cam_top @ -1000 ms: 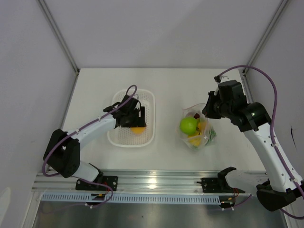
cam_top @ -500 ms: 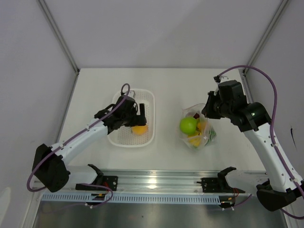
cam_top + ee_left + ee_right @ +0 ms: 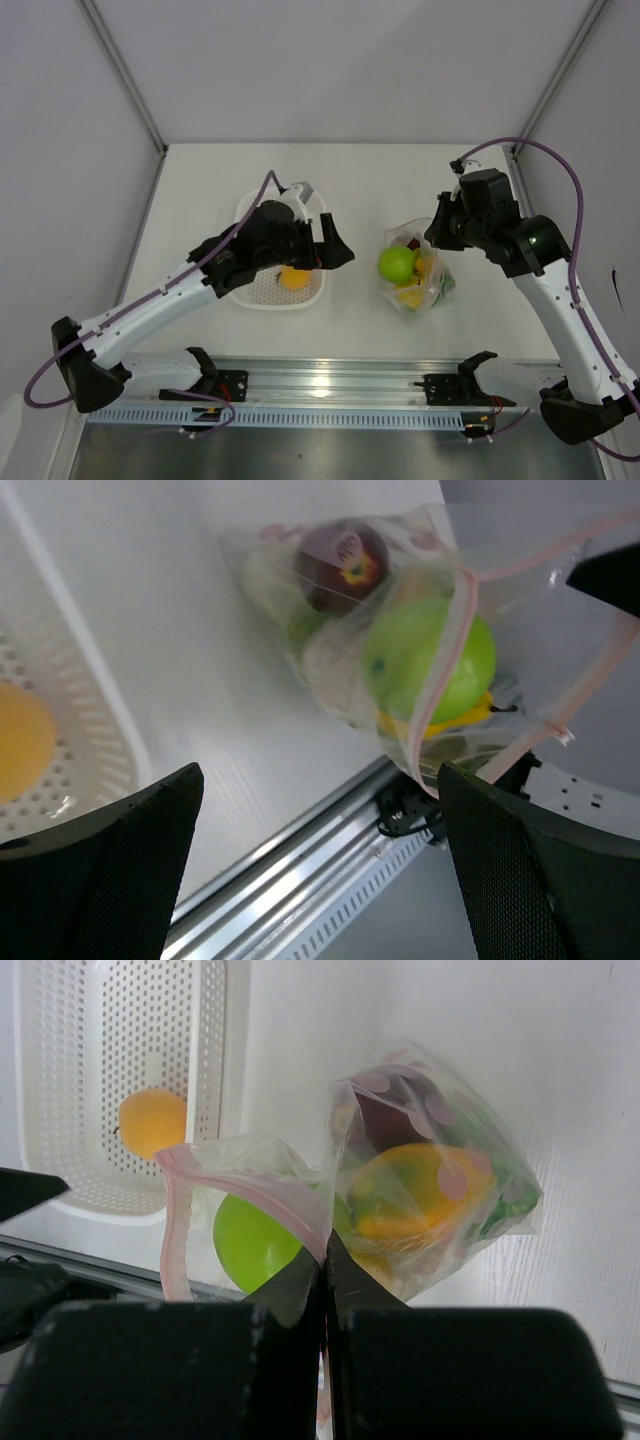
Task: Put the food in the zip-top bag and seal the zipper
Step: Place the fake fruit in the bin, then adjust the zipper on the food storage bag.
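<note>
Two arms reach over the white worktop point(image 3: 360, 180), the left arm point(image 3: 170, 295) stretched across the white perforated basket point(image 3: 262, 298) and the right arm point(image 3: 545, 270) bent in from the right side. We see the left jaws spread wide with nothing between them, hanging above the basket's right rim and pointing toward the zip-top bag point(image 3: 412, 292); in the left wrist view its two dark fingers point(image 3: 110, 870) frame the bag from either side without touching it. We see the right jaws clenched on the bag's upper edge, the fingertips point(image 3: 296, 1285) pinching the clear plastic right by the zipper point(image 3: 168, 1222), whose pink strip loops open around the mouth. The bag lies on the worktop to the right of the basket, well apart from it, and is lifted at the pinched edge. Inside it we make out a dark red apple point(image 3: 345, 552) at the far end, an orange-yellow fruit point(image 3: 415, 1190) and some lettuce point(image 3: 505, 1192) against the bottom. A lime-green fruit point(image 3: 430, 660) sits at the mouth, the pink strip crossing over it. One more orange-yellow fruit, which we call the loose orange fruit point(image 3: 152, 1122), rests alone on the basket's floor near its right wall.
</note>
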You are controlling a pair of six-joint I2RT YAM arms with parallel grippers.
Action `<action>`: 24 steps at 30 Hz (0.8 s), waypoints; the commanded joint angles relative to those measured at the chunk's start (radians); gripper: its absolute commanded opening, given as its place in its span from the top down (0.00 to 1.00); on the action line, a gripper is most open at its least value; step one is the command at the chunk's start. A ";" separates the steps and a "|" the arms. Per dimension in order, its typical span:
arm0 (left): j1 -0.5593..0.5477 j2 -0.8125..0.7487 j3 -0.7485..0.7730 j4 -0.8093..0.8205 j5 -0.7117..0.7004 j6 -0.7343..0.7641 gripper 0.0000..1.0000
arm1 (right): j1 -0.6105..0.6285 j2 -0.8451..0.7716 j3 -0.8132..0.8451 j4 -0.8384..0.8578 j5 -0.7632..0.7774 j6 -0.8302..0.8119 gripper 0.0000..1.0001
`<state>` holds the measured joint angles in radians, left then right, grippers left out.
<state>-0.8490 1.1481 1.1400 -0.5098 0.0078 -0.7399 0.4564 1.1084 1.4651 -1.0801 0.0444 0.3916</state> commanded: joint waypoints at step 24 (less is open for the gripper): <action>-0.174 0.281 0.032 0.275 0.135 -0.102 0.65 | 0.007 -0.032 0.008 0.020 0.015 0.010 1.00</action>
<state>-1.0187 1.4094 1.1160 -0.2909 0.1417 -0.8566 0.4572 1.0992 1.4647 -1.0874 0.0452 0.3920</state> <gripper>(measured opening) 0.380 0.002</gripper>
